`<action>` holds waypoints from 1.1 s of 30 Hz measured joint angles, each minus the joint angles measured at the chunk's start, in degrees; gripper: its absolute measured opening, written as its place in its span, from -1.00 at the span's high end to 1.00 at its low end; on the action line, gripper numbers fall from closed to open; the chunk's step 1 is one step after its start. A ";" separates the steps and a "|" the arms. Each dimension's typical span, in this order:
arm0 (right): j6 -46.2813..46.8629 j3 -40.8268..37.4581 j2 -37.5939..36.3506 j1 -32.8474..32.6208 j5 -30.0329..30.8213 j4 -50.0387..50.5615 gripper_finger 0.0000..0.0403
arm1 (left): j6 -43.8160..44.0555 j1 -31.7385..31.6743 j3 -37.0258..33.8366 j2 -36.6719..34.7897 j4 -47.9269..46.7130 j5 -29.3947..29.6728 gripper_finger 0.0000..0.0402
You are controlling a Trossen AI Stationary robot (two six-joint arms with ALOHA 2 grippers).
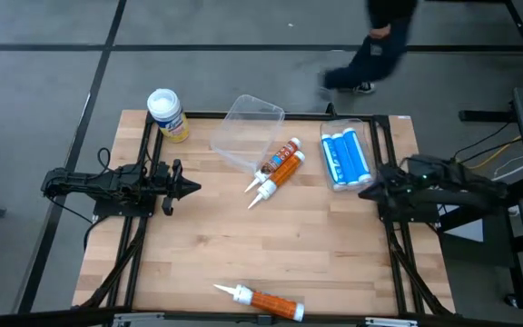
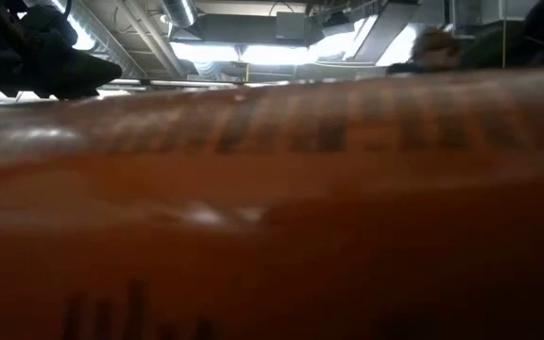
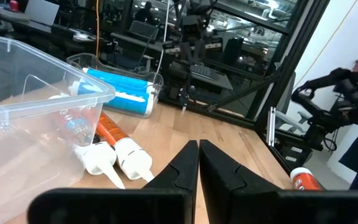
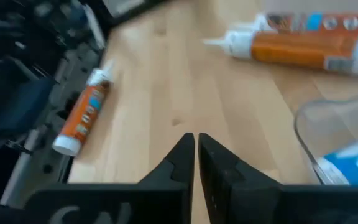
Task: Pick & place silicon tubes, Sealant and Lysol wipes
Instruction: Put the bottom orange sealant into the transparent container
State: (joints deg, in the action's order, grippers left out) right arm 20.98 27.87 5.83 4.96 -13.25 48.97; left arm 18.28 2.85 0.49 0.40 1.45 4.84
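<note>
The yellow Lysol wipes canister point(image 1: 167, 113) with a round white lid stands upright at the table's far left. Two orange tubes with white nozzles point(image 1: 278, 171) lie side by side mid-table, also seen in the left wrist view point(image 3: 114, 140). A third orange tube point(image 1: 261, 300) lies at the near edge and fills the low view point(image 2: 272, 189). Three blue tubes point(image 1: 346, 159) lie in a clear tray. My left gripper point(image 1: 189, 188) point(image 3: 199, 149) is shut and empty at the left. My right gripper point(image 1: 368, 193) point(image 4: 195, 142) is shut and empty at the right, beside the tray.
A clear plastic bin point(image 1: 246, 132) stands upright at the far middle, next to the two orange tubes. Bare wood lies between the grippers and toward the near edge. A person point(image 1: 375, 45) walks on the floor beyond the table's far edge.
</note>
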 joint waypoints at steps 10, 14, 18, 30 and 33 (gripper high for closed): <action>1.78 -5.08 -5.78 -0.90 1.63 -15.68 0.88 | 0.00 0.00 0.00 0.04 0.04 0.00 0.94; -5.92 -10.99 -5.78 -0.89 -1.53 -30.27 0.88 | -0.02 0.00 -0.02 0.07 0.02 0.00 0.95; -3.71 -18.91 -5.74 -0.88 -5.49 -45.65 0.88 | 0.00 0.00 0.00 0.07 0.04 0.00 0.96; -23.48 -27.49 -5.73 -0.88 -0.30 -52.16 0.88 | 0.00 0.00 -0.01 0.07 0.02 0.02 0.95; -25.58 -27.49 -5.60 -0.88 6.04 -51.14 0.88 | 0.00 0.00 -0.01 0.09 0.02 0.00 0.96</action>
State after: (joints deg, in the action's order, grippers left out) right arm -4.60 0.38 0.23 4.08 -7.21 -2.18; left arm 18.28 2.85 0.48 0.49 1.48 4.84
